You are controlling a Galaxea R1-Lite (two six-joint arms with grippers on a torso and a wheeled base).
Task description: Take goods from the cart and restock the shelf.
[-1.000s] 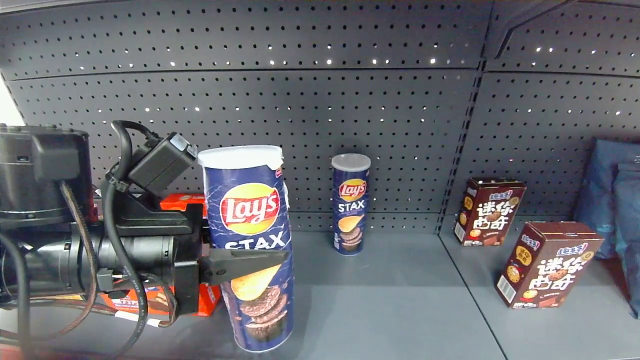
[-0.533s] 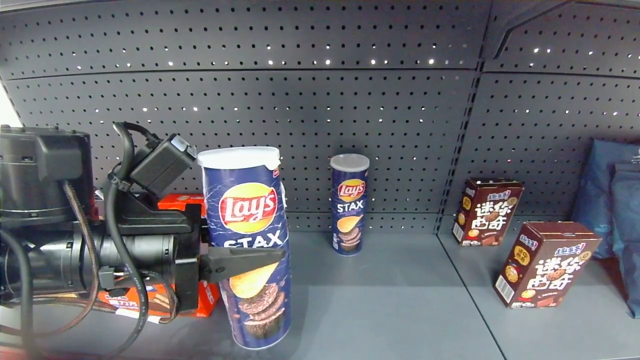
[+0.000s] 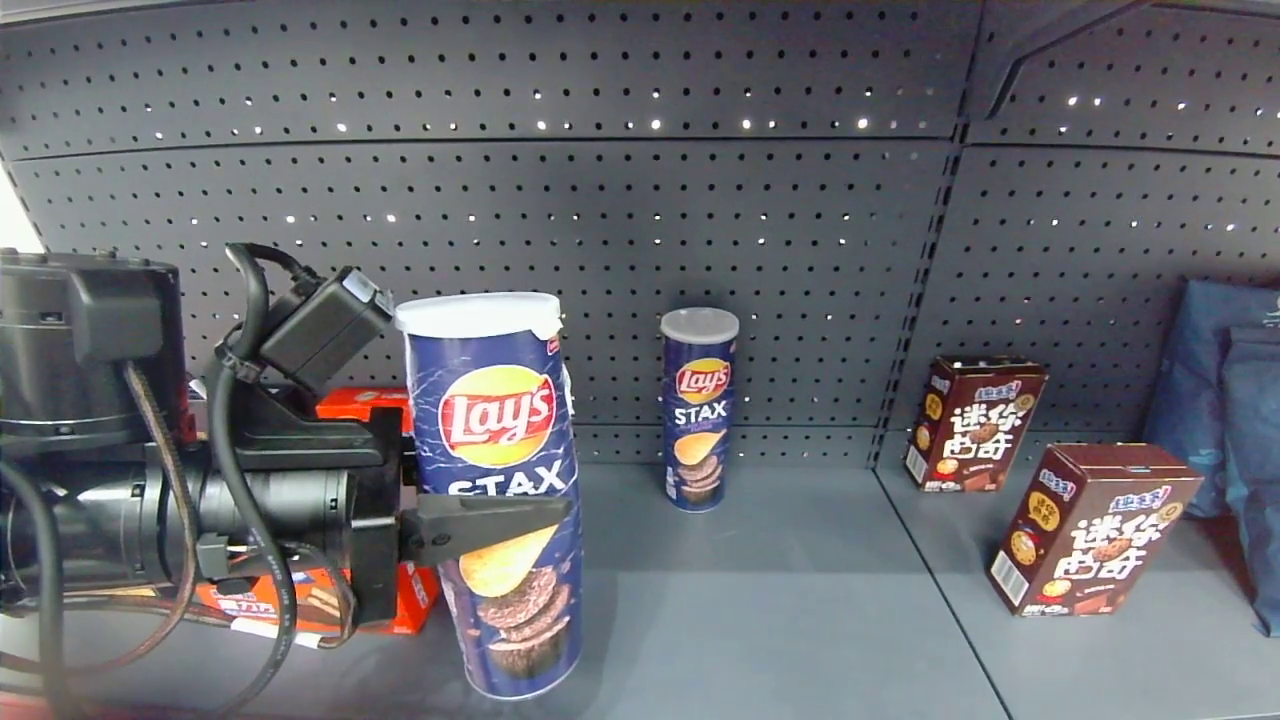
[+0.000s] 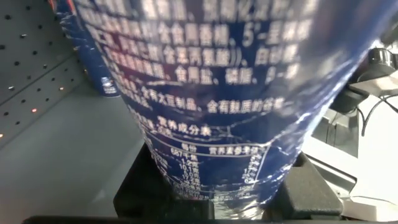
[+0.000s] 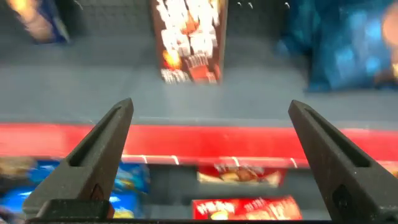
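A: Where's the left gripper (image 3: 540, 515)?
B: Over the left part of the shelf (image 3: 780, 600), near its front edge. Its fingers (image 3: 480, 528) are clamped on the held can (image 3: 490, 420) — a tall blue chips tube with a white lid, gripped across its middle.
A: Is the tube standing on the board?
B: It's upright, with its base low by the front edge, but I can't tell whether it touches. From the left wrist, the held can (image 4: 211, 112) sits between the jaws with its small-print side towards the camera.
A: Anything like it already there?
B: A second can (image 3: 699, 410) of the same kind stands upright at the back edge, against the pegboard wall (image 3: 600, 220) and well apart from the gripped one.
A: And around them?
B: Orange boxes (image 3: 362, 402) lie behind the left arm, towards the back left corner. On the right-hand section, the rear brown box (image 3: 975, 423) stands at the back edge and the front brown box (image 3: 1095, 528) stands nearer the front edge, both upright. Blue bags (image 3: 1235, 390) lean at the far right edge.
A: The right gripper (image 5: 211, 107)?
B: Its fingers (image 5: 93, 155) stand wide apart — it hangs just in front of the shelf's red front strip (image 5: 199, 140), with more packets (image 5: 242, 208) on the level below
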